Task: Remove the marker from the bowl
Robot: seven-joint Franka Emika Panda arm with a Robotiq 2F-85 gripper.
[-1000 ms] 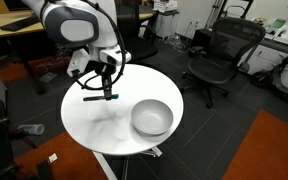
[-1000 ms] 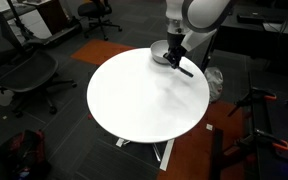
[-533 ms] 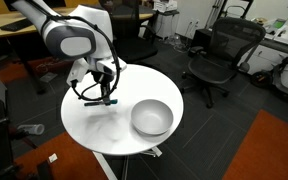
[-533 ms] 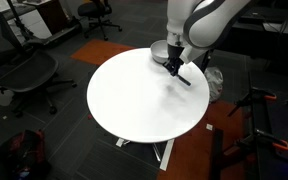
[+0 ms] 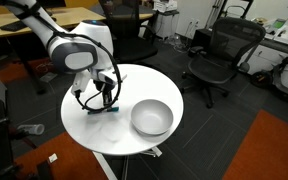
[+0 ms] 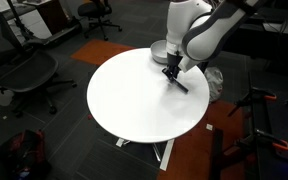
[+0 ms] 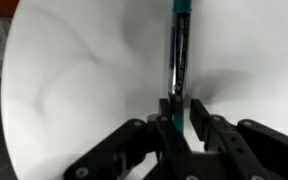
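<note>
The grey bowl (image 5: pixel 152 118) stands on the round white table (image 5: pixel 94 130), on the side near the office chairs; it also shows behind the arm (image 6: pixel 159 50). It looks empty. My gripper (image 5: pixel 106 103) is beside the bowl, low over the tabletop, opening around the blue-teal marker (image 5: pixel 102 108). In an exterior view the marker (image 6: pixel 178 81) slants out from the gripper (image 6: pixel 171 72) just above the table. In the wrist view the marker (image 7: pixel 180 45) runs up from between my fingertips (image 7: pixel 182 105) over the white surface.
Black office chairs (image 5: pixel 219 55) stand beyond the table, and another (image 6: pixel 24 75) is off to the side. Desks and clutter line the room's edges. An orange floor patch (image 5: pixel 274 145) lies near the table.
My gripper has come down with the marker from above the table to just over its surface. The bowl has not moved.
</note>
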